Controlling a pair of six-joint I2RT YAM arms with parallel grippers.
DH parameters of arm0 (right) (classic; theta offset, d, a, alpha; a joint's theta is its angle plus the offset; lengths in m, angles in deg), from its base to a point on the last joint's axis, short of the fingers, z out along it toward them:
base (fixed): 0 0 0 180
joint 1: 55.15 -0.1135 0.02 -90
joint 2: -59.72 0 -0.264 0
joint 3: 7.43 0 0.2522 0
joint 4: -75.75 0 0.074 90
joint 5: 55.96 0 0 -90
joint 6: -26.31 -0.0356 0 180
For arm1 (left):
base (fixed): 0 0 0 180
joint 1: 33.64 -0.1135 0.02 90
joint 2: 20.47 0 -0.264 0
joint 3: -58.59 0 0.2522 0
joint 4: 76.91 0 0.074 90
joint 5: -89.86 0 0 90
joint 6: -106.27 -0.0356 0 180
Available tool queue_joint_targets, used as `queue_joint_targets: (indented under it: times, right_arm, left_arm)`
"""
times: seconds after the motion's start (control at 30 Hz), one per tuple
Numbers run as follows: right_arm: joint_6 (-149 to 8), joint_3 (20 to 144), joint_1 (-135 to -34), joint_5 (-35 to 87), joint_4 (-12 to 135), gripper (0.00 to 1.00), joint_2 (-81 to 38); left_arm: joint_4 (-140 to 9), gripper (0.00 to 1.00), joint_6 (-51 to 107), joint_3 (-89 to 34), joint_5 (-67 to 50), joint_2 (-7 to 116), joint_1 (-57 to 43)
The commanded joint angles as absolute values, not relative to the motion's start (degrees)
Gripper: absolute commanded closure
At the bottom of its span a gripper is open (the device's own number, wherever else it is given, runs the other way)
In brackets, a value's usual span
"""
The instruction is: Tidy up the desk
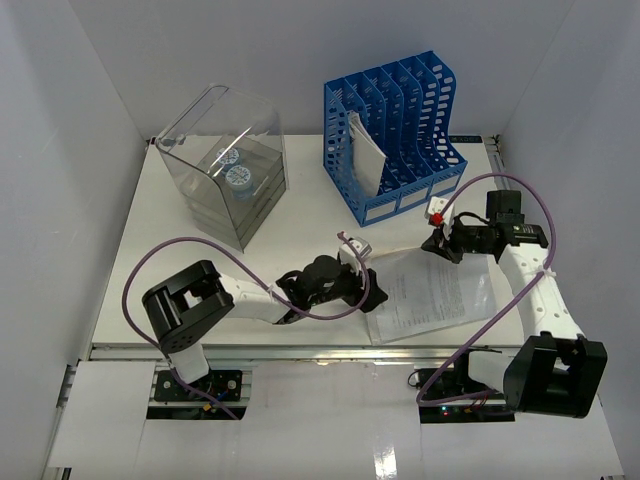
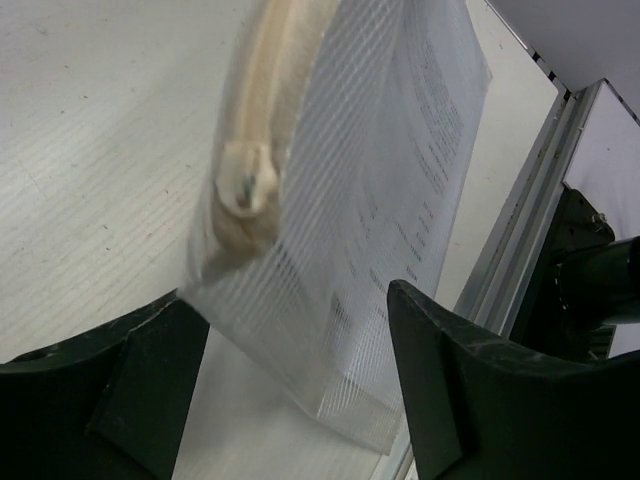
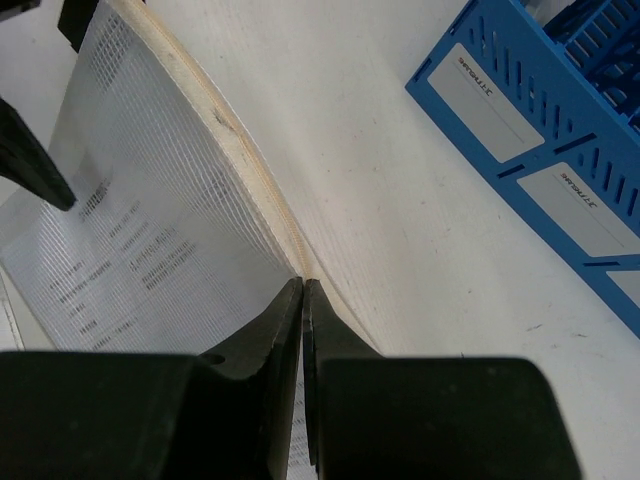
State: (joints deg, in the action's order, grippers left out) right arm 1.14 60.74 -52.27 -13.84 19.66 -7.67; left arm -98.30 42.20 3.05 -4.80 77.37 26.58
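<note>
Two arms, one object: both bear on a mesh pouch (image 1: 430, 290) of printed sheets, lying on the table (image 1: 300, 210) near its front rail.
Step in hand: judged to be taking up the pouch for filing; it is not yet in the blue file rack (image 1: 395, 130).
Right jaws: closed flat together on the pouch's zipped edge, which arches up off the table.
Left jaws: wide, one each side of the pouch's corner by the zip pull (image 2: 245, 185); the blur hides whether they touch it.
Next move calls for: the left jaws to close on that corner, and the right jaws to open and let go of the zipped edge.
Table, place: middle of the top view, between white walls.
Table, long axis: left to right; its railed edge faces the arm bases.
Pouch, lie: zipped edge runs from one pair of jaws to the other.
</note>
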Motion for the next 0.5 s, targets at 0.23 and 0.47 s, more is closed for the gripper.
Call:
queue_joint_targets:
  times: [0.23, 0.47]
  right_arm:
    - [15.0, 62.5, -52.4, -20.1, 4.6, 0.79, -4.6]
    - [42.8, 65.3, -52.4, -20.2, -11.4, 0.15, -1.8]
  left_arm:
    - [-98.3, 0.93, 34.3, -1.1, -9.4, 72.4, 26.7]
    - [-76.9, 1.0, 19.3, -5.7, -11.0, 63.6, 26.7]
